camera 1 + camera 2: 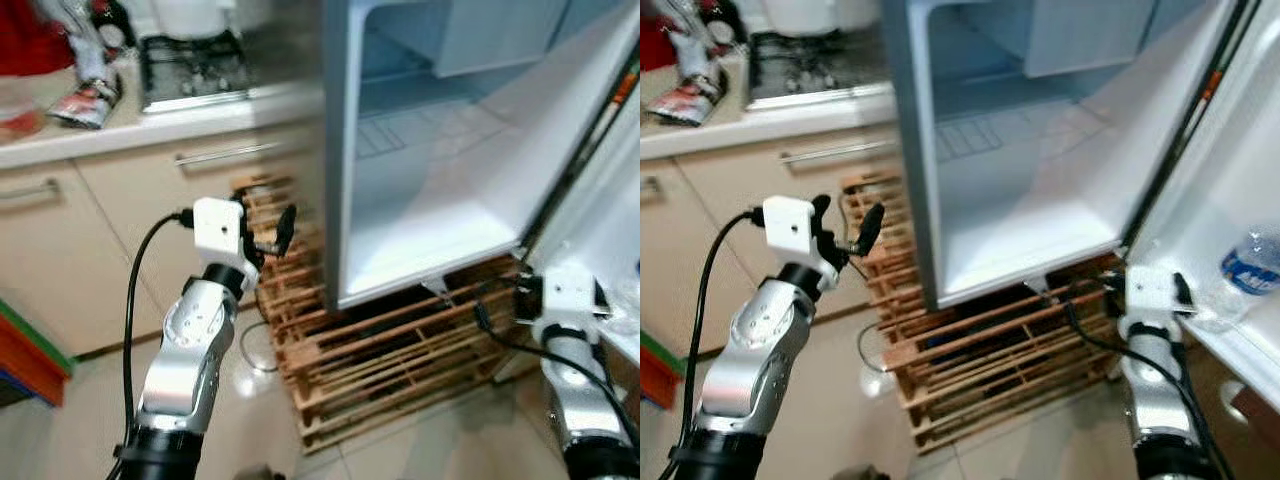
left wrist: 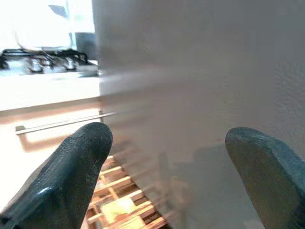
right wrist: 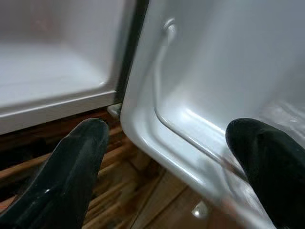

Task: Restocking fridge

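Fridge: small white unit, standing on a wooden pallet on a pale tiled floor; cabinet interior bare white, with a faint ribbed shelf and an upper compartment visible. Fridge door: swung wide open on the robot's right, inner face toward the camera, with a low door shelf along its lower part. Water bottle: clear plastic, blue label, sitting in that door shelf, the only stocked item made out. Left tool: raised in front of the cupboards, just left of the fridge's outer side wall and apart from it; the two black fingers stand well separated with nothing between them, released; the left wrist view looks along them at the grey fridge side, the pallet slats below and the hob beyond. Right tool: low down by the bottom corner of the open door, near the hinge side; fingers spread wide and empty, the door's rounded white lower edge and a thin rail lying in the gap ahead of them, not touched as far as can be seen. Tabletop: pale kitchen surface left of the fridge, carrying a gas hob, a white pot on the hob, and a blurred crumpled packet. Cupboards: beige fronts with bar handles beneath the tabletop. Head views blurred.
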`<state>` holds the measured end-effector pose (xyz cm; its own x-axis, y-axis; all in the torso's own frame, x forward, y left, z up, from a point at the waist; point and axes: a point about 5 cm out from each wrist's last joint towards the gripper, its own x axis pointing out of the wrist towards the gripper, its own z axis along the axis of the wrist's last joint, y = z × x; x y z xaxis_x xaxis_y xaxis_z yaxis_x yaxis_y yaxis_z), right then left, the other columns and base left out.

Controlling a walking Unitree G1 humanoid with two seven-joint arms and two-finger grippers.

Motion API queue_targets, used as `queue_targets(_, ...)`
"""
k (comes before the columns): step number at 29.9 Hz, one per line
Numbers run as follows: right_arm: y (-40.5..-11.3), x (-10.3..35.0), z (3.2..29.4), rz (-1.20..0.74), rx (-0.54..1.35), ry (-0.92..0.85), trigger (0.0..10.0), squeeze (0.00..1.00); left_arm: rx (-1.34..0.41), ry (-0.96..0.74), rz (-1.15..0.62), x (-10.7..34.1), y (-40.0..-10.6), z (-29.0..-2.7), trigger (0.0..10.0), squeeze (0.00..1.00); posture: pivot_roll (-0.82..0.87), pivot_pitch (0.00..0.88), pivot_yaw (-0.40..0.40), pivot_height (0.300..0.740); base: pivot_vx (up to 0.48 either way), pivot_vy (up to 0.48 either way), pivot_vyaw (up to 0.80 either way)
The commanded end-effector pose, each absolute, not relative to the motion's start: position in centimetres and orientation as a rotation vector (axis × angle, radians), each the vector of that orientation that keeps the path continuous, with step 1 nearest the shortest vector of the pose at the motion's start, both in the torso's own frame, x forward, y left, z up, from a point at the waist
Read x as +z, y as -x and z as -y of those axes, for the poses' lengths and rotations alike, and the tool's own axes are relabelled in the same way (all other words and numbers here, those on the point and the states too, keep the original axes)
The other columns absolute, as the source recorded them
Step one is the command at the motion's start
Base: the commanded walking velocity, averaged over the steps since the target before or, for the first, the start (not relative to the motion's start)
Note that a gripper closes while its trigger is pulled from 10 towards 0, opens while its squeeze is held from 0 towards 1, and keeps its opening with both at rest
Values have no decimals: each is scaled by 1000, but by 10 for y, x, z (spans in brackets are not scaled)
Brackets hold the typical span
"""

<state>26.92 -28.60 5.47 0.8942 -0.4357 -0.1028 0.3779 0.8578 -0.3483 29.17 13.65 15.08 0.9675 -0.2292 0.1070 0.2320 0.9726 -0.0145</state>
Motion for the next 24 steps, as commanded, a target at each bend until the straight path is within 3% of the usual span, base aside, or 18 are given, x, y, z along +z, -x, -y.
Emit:
queue_targets(1, -270, 58, 285, -155, -419, 320, 10000, 0, -249, 22, 106, 154, -293, -135, 10000, 0, -14, 0, 19, 711, 0, 0, 0)
queue_targets(10, -277, 61, 223, -55, -183, 189, 10000, 0, -245, -22, 84, 150, -296, -134, 10000, 0, -15, 0, 14, 711, 0, 0, 0)
queue_targets(15, -281, 72, 195, -7, -117, 104, 10000, 0, -246, -19, 82, 149, -295, -134, 10000, 0, -18, 0, 8, 711, -109, 115, 736)
queue_targets(24, -285, 101, 175, 83, -20, 7, 10000, 0, -265, 0, 108, 149, -291, -124, 10000, 0, -37, 0, -14, 711, -328, 354, 706)
